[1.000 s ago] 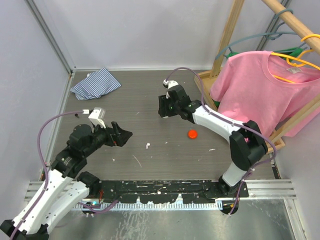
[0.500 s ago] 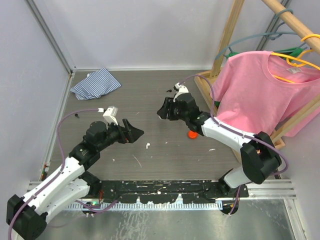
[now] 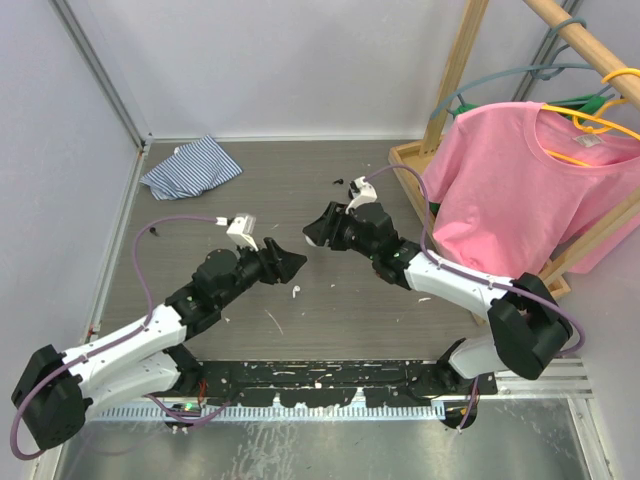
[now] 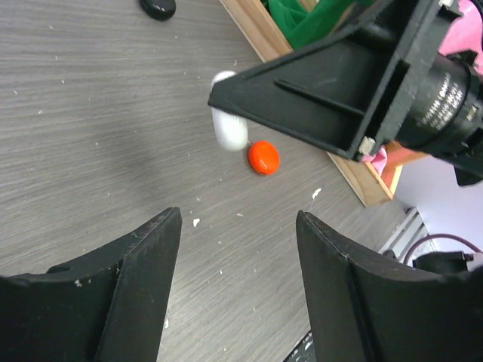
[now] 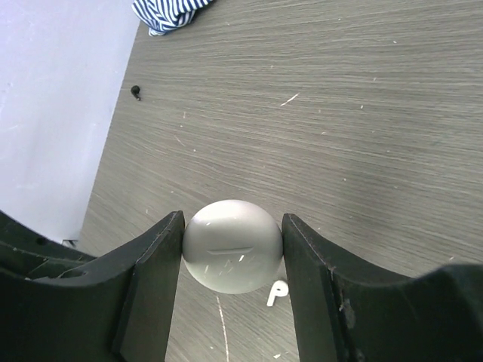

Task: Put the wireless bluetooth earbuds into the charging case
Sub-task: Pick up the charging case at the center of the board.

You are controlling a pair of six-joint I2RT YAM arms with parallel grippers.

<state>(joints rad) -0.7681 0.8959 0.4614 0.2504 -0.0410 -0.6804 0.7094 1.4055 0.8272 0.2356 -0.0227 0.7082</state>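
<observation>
Right wrist view: right gripper (image 5: 232, 222) clamps the white charging case (image 5: 232, 250) aloft, seemingly offered to the left gripper (image 4: 235, 220), whose jaws stand apart and empty; a white earbud (image 5: 277, 292) lies on the table (image 5: 339, 113) below, not yet inserted.

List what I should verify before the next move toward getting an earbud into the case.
1. Grip: the right pincer clamps the white round plastic case between both fingers: ok.
2. Case lid open for insertion: cannot tell; only a smooth dome with a thin slot shows.
3. Earbud in the left pincer: not ok; its jaws stand open with nothing between them.
4. Target earbud located: ok; the small white short-stemmed earbud lies on the grey wood-grain table, just below the held case in the right wrist view.
</observation>
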